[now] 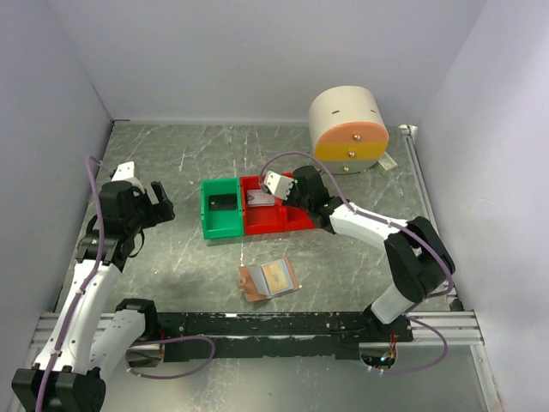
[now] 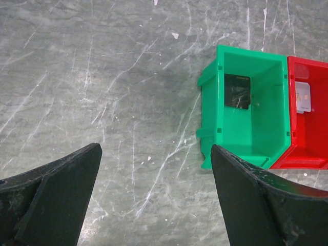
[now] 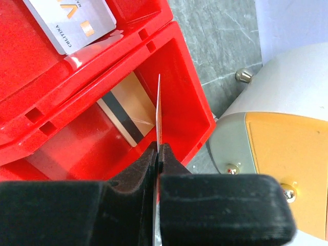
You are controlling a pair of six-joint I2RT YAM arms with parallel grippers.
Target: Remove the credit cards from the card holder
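1. Card holder (image 1: 268,280) lies open on the table (image 1: 171,154) in the top view, nearer the arm bases than the red bin (image 1: 262,230), with open room around it.
2. Left wrist view: left claw (image 2: 156,174) gapes empty, left of the red bin (image 2: 307,138), short of the green bin (image 2: 210,128) holding a dark card (image 2: 237,91).
3. Right wrist view: right claw (image 3: 158,154) pinches a card (image 3: 158,110) edge-on over the red bin (image 3: 184,82), likely to drop it clear of the walls.

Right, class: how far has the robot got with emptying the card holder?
Done: a dark card lies in the green bin, and a silver card and a gold-brown card lie in the red bins. In hand: the right gripper pinches a fourth card over a red bin. Left: drop it. Whether the open card holder has more is unclear.
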